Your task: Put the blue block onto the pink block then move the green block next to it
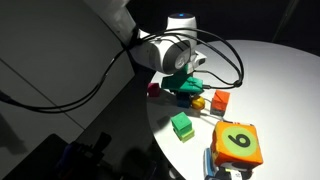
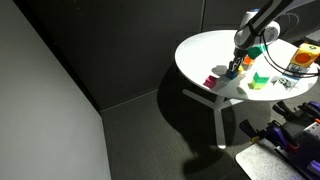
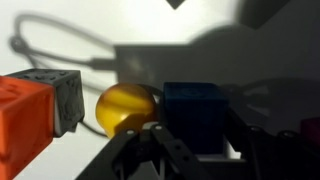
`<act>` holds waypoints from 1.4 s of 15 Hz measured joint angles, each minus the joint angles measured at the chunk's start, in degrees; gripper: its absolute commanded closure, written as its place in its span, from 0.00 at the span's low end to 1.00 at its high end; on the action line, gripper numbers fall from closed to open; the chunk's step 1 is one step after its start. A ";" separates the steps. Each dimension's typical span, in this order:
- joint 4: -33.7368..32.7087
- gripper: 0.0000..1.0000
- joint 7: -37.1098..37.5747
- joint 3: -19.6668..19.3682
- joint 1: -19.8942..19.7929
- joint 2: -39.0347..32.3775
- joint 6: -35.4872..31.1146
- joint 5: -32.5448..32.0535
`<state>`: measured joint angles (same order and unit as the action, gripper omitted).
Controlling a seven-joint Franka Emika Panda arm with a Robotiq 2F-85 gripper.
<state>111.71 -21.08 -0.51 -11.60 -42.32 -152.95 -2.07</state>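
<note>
The blue block (image 3: 197, 113) sits on the white worktop (image 2: 200, 50), filling the middle of the wrist view. The gripper (image 2: 234, 70) is low over it, with one dark finger at each side of the block. The fingers stand about as far apart as the block is wide. Their tips are hidden, so I cannot tell whether they already press on it or only bracket it.

Just beside the blue block lies a yellow ball (image 3: 125, 108), and beyond that an orange-red cube (image 3: 20, 120). The pink block (image 2: 211, 81) lies apart, near the worktop's edge. The green block (image 1: 181, 125) rests alone on the worktop, near a big orange numbered die (image 1: 238, 143).

The first step, picking up the blue block, looks to be the one in hand, as nothing is stacked yet. The next move calls for a straight lift clear of the ball. The block then has to be carried across to the pink one and lowered centred on it, since that target is small. The green block waits until then.
</note>
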 measured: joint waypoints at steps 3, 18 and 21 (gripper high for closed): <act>-0.01 0.69 0.66 -0.74 0.72 0.86 0.15 -0.77; 0.59 0.69 1.58 0.04 4.39 9.02 7.36 -1.47; 1.00 0.69 1.36 1.36 4.41 10.70 8.95 -1.47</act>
<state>112.71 -19.72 0.85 -7.19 -31.62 -144.00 -3.54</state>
